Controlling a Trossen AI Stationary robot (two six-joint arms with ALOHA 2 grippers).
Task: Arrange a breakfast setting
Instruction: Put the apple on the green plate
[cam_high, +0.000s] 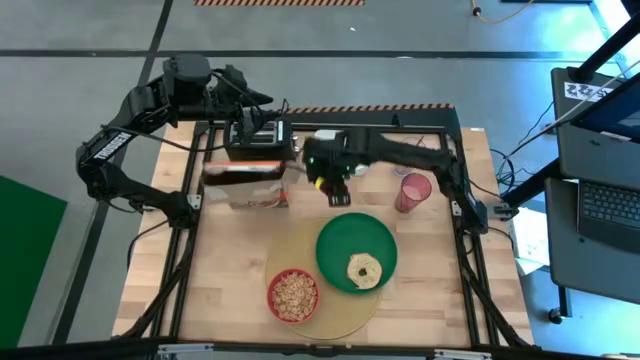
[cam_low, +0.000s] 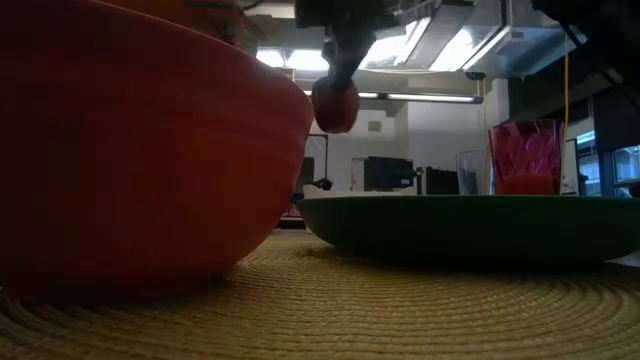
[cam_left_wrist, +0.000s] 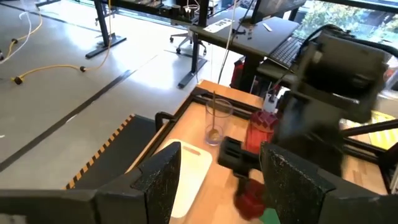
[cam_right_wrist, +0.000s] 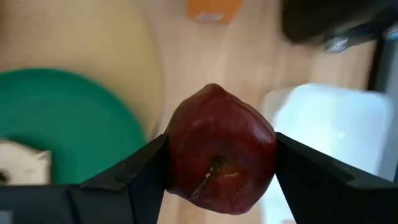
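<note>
With the right hand (cam_right_wrist: 217, 165) clamped on the small red apple (cam_right_wrist: 219, 157) above the bench just beyond the green plate's (cam_high: 340, 243) far rim, lower it gently onto bare green clear of the bagel (cam_high: 363, 270); the left hand (cam_left_wrist: 217, 180), fingers apart, waits far-left.

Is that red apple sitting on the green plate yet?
No. The apple is in the air, clamped in the right gripper, just beyond the plate.

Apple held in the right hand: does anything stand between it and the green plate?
Nothing visible does. The right hand holds the apple in the air just beyond the green plate; the bagel lies on the plate's near side.
</note>
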